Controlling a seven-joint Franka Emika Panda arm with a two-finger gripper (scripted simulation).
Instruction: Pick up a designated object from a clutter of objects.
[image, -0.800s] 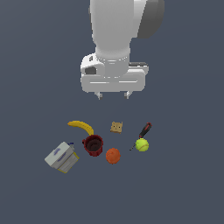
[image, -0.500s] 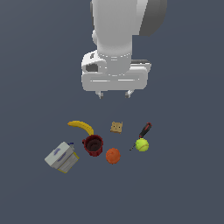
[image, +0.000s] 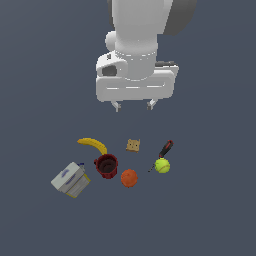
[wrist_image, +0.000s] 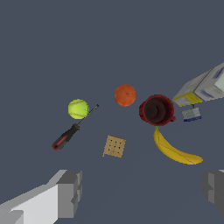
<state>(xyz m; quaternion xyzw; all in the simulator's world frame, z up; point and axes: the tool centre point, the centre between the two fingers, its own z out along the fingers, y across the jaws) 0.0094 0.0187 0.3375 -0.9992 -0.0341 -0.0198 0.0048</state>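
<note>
Item: 1 tan dotted block (image: 133, 145), untouched on the worktop (image: 210, 210) just below and ahead of the tool (image: 134, 105), whose jaws stand apart and which has edged up and away since 0.8 s ago.

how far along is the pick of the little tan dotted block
Nothing looks done yet: the tan dotted block lies on the floor, apart from the banana, red mug and screwdriver. In hand: the gripper hangs above the clutter, jaws open and empty. Left: descend over the block, close on it and lift.
</note>
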